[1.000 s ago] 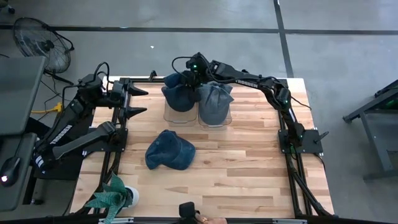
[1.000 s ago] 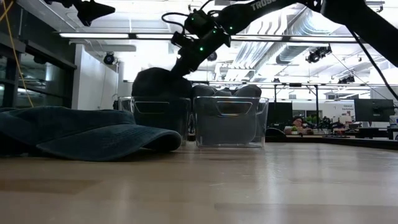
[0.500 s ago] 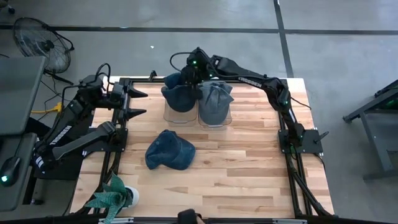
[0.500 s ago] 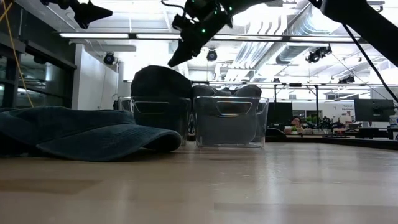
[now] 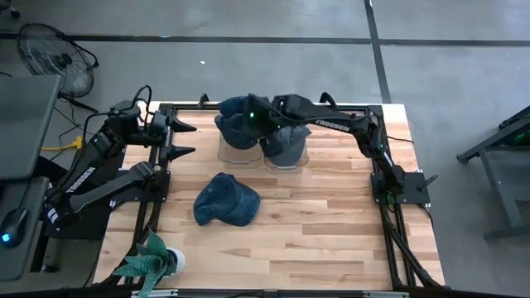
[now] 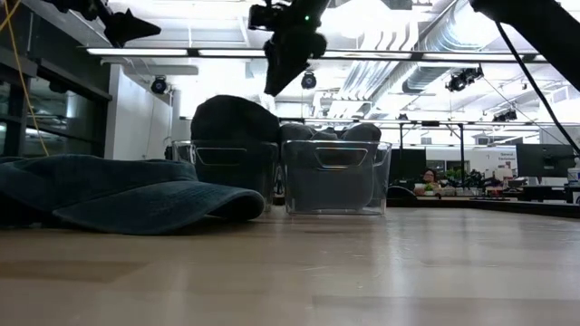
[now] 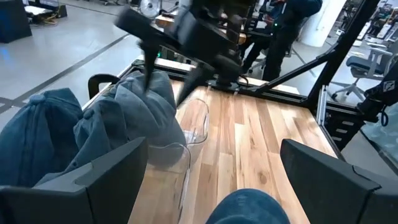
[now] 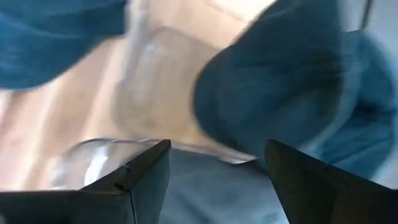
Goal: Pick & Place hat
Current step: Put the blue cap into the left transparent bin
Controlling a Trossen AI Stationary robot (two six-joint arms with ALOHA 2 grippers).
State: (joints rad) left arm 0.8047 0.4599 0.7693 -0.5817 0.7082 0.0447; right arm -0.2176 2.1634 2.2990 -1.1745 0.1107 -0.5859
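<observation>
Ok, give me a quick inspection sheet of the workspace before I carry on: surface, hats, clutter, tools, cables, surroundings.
Surface: wooden table, bare across its right half.
Job's things: one dark blue hat lies loose on the table; another blue hat sits in the left clear bin; a greyer hat fills the right clear bin.
Clutter: a small potted plant at the near left corner.
Grippers: right tool hangs open and empty above the bins; left tool waits open at the table's left edge.
Cables: a black cable loops over the left arm; a yellow cable on the floor.
Surroundings: floor fan on the left; a person far behind.
</observation>
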